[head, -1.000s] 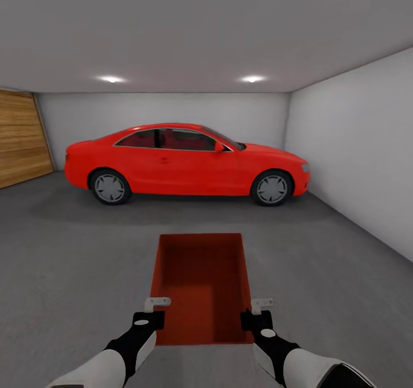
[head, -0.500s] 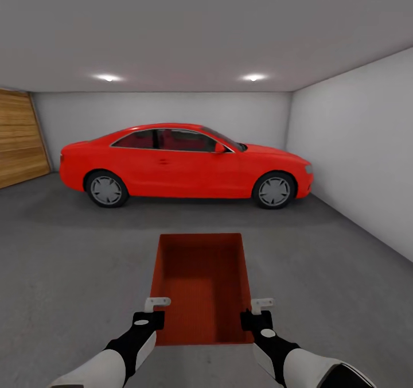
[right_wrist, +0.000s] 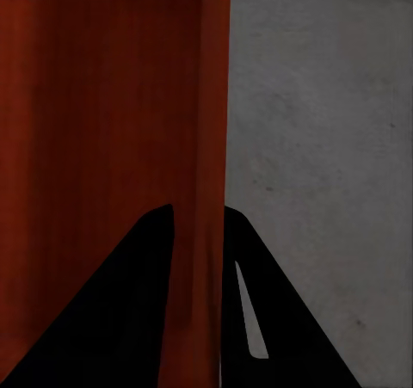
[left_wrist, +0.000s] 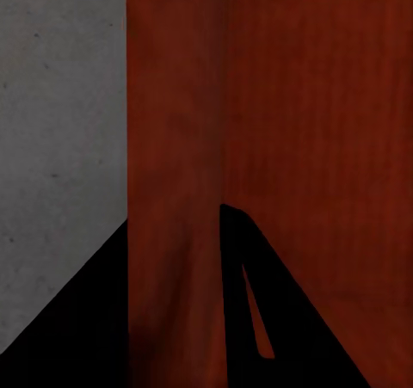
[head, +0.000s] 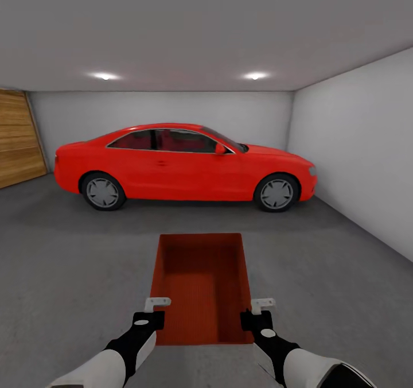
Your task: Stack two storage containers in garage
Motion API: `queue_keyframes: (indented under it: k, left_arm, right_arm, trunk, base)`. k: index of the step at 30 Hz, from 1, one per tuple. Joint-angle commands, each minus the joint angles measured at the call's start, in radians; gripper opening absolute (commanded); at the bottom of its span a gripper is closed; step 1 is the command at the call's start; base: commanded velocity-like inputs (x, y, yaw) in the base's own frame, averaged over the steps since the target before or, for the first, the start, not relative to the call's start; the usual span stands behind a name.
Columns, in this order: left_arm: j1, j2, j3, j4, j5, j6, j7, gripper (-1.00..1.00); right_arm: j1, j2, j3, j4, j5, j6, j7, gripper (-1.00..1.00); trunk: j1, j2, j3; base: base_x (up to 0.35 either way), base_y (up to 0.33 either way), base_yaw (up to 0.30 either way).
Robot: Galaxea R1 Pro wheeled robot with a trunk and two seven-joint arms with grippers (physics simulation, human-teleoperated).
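— Since a second ago, what has shifted? The red coupe [head: 183, 164] sits a little larger and wider in the head view, its tail nearer the wooden garage door [head: 20, 138] at 9 o'clock, so the camera has rolled forward; the storage container [head: 201, 284] and both grippers keep the same place in the picture.

— Where is the container?

— Dead centre, at 6 o'clock of the car, lengthways away from the robot, open top up, its inside bare. Dark grey concrete floor [head: 74, 273] shows on both sides of it. Whether it touches the floor or hangs above it cannot be told.

— And the left gripper [head: 150, 313]?

— It stands at the container's near left corner. In the left wrist view its two dark fingers [left_wrist: 86, 319] straddle the orange-red wall [left_wrist: 176, 147], one on the floor side, one on the inside, closed onto it.

— The right gripper [head: 257, 314]?

— Mirror of that, at the near right corner. In the right wrist view the wall [right_wrist: 202, 104] runs between the fingers [right_wrist: 120, 311], pinched from both faces, with grey concrete [right_wrist: 318, 147] on the outer side.

— The room?

— White walls [head: 355, 141], two ceiling lights [head: 255, 76], the coupe side-on at 12 o'clock, nose toward 3 o'clock.
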Motion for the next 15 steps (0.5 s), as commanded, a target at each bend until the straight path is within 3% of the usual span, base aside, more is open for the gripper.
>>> queue_keyframes:
  k: [1,11,15]
  left_arm:
    - [-0.001,-0.005,0.060,-0.054,-0.026,0.004,0.005,-1.00]
    - [-0.001,-0.005,0.060,-0.054,-0.026,0.004,0.005,-1.00]
    - [-0.001,-0.006,0.060,-0.054,-0.026,0.004,0.005,-1.00]
  right_arm:
    - [-0.001,0.001,-0.006,0.005,-0.032,-0.008,-0.008,-1.00]
    - [-0.001,0.001,-0.005,0.005,-0.032,-0.010,-0.008,-1.00]
    - [-0.001,0.001,-0.005,0.005,-0.032,-0.010,-0.009,-1.00]
  trunk:
    - [0.001,-0.001,-0.001]
    - [0.001,-0.001,-0.001]
    - [0.001,-0.001,-0.001]
  base:
    - [0.319,0.000,0.000]
    - [0.319,0.000,-0.003]
    - [0.319,0.000,-0.150]
